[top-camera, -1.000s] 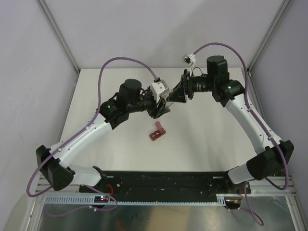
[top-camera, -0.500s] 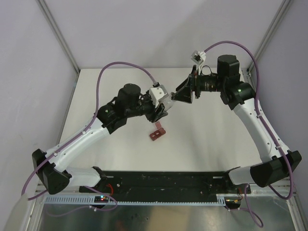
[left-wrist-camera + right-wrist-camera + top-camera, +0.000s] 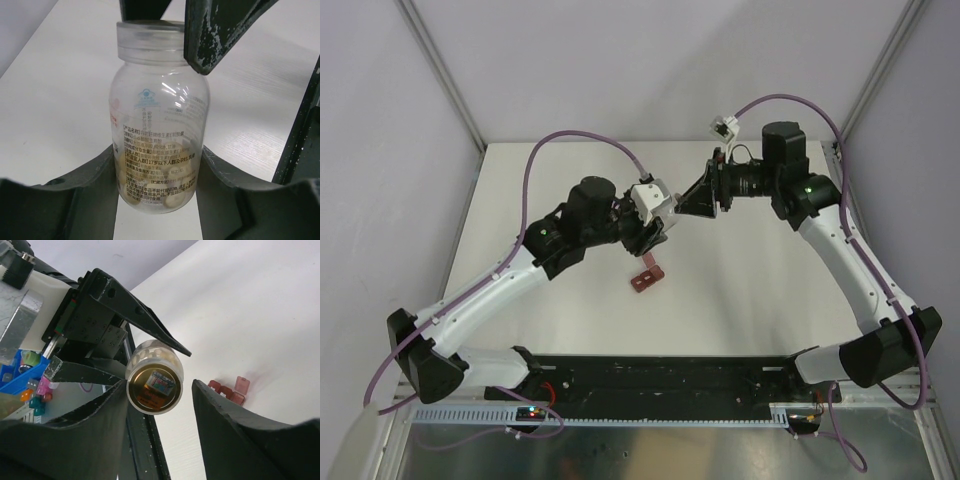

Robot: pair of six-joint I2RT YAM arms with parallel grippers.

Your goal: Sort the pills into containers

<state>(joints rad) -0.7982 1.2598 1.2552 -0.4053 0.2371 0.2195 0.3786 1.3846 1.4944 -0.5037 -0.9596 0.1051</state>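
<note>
while the left gripper clamps the lower body of a clear bottle, a finger pressed to the wall on either side, the pills sit as a pale yellowish heap in the bottle's base, right between those fingers and so inside the grip. seen from above, the held bottle hangs over the table just beyond the dark red container strip, on the strip's far side from the arm bases and a little to its right, not touching it. the strip lies flat on the table with one pinkish lid flipped up at its end; whether any pill lies in its compartments is too small to tell. the right gripper meets the bottle from beyond and to the right of the strip. its jaws stand apart and straddle the bottle's top end, one finger just beside the rim and the other with a clear gap, so it grips nothing. in its wrist view the strip shows past the bottle's round end, lower and to the right. compared with a second ago, the strip has not moved and the left grip on the bottle is unchanged. the right gripper, which half a second ago had drawn off farther to the right of the strip, now sits back nearer the bottle's top.
</note>
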